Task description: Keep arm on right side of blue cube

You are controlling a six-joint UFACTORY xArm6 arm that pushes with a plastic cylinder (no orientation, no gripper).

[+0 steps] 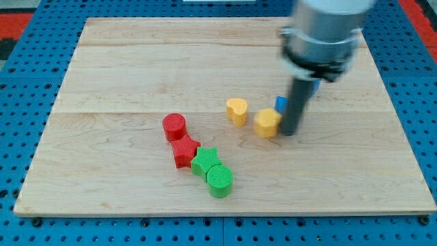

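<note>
My tip (289, 132) rests on the wooden board (136, 68) right of centre. The blue cube (280, 104) shows only as a small sliver at the rod's left edge; the rod hides most of it. A second bit of blue (315, 87) peeks out at the rod's right, its shape unclear. The tip stands just below and to the right of the blue cube, touching or nearly touching the yellow block (267, 123) on its left.
A yellow heart (237, 110) lies left of the yellow block. At lower centre a red cylinder (175, 126), red star (184, 151), green star (205, 161) and green cylinder (220, 181) form a diagonal chain. Blue pegboard (27, 102) surrounds the board.
</note>
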